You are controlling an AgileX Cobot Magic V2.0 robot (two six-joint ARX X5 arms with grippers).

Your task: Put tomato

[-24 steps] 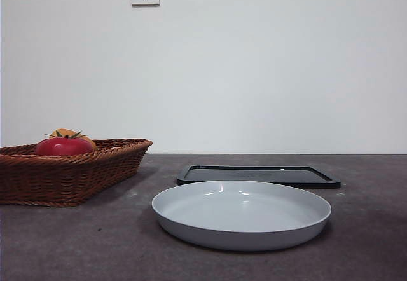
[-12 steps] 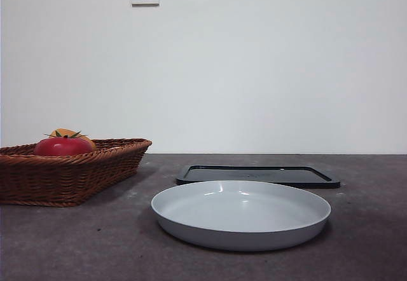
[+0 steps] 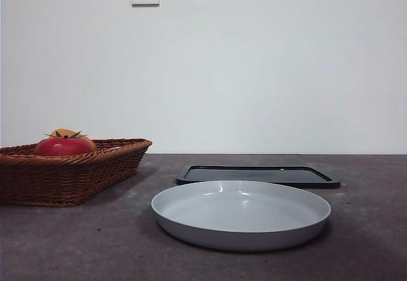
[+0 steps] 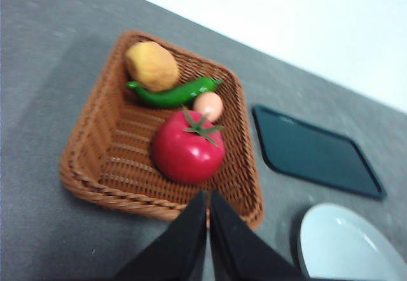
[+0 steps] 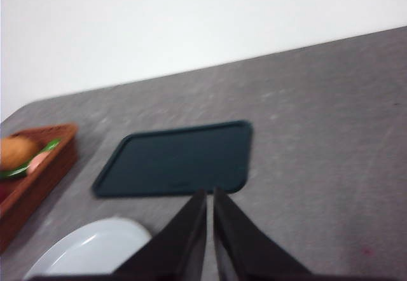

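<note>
The glossy red tomato with a green stem lies in a brown wicker basket; in the front view the tomato shows over the basket rim at the left. My left gripper is shut and empty, hovering above the basket's near rim, short of the tomato. My right gripper is shut and empty, high above the table near the dark tray. Neither arm shows in the front view.
The basket also holds an orange fruit, a green pepper and a small pale egg-like thing. A grey plate sits centre front, with a dark flat tray behind it. A wall stands at the back.
</note>
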